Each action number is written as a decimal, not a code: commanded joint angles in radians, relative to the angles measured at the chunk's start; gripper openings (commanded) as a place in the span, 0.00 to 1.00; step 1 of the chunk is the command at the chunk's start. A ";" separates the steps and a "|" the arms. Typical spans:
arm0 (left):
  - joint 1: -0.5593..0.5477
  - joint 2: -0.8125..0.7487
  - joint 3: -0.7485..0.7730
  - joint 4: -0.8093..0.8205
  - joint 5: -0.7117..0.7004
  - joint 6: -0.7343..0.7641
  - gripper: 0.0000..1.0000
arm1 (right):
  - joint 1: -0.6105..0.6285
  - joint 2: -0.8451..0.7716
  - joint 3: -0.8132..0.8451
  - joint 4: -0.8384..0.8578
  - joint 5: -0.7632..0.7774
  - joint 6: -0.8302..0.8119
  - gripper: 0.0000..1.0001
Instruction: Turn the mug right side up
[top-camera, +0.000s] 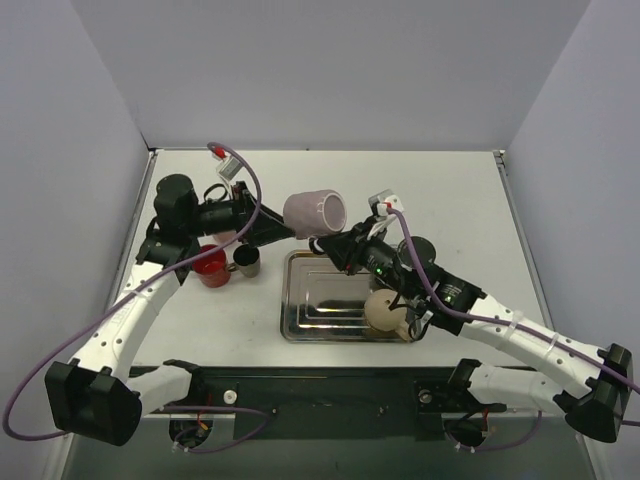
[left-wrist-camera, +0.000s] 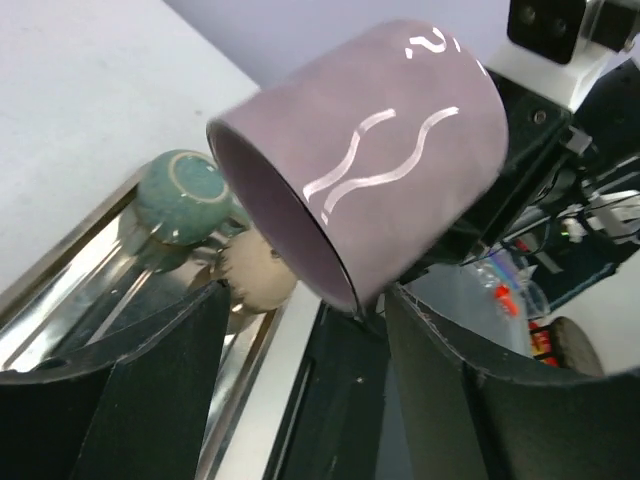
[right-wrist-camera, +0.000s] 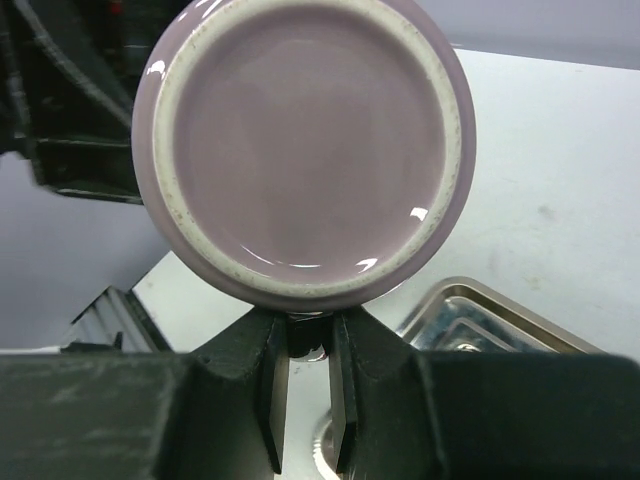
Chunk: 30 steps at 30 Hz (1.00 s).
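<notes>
The purple mug (top-camera: 315, 212) is held in the air above the table, tipped on its side. Its opening faces my left gripper and its base (right-wrist-camera: 305, 150) faces the right wrist camera. My right gripper (right-wrist-camera: 308, 335) is shut on the mug's handle, just under the base; in the top view it (top-camera: 328, 243) sits below and right of the mug. My left gripper (left-wrist-camera: 305, 315) is wide open, its fingers (left-wrist-camera: 150, 400) on either side just below the mug's rim (left-wrist-camera: 300, 250), not touching it. In the top view it (top-camera: 273, 228) is at the mug's left.
A metal tray (top-camera: 320, 300) lies below the mug, with a beige mug (top-camera: 385, 312) at its front right and a teal mug (left-wrist-camera: 185, 195) visible in the left wrist view. A red cup (top-camera: 211, 265) and a dark cup (top-camera: 247, 261) stand left of the tray.
</notes>
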 joint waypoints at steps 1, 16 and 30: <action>-0.001 0.006 -0.087 0.624 0.134 -0.483 0.73 | 0.055 0.019 0.083 0.219 -0.077 0.012 0.00; -0.015 0.014 -0.046 0.501 0.051 -0.471 0.00 | -0.049 0.224 0.085 0.322 -0.208 0.250 0.22; -0.203 0.567 0.663 -0.715 -0.990 0.596 0.00 | -0.063 0.062 0.019 -0.437 0.395 0.018 0.93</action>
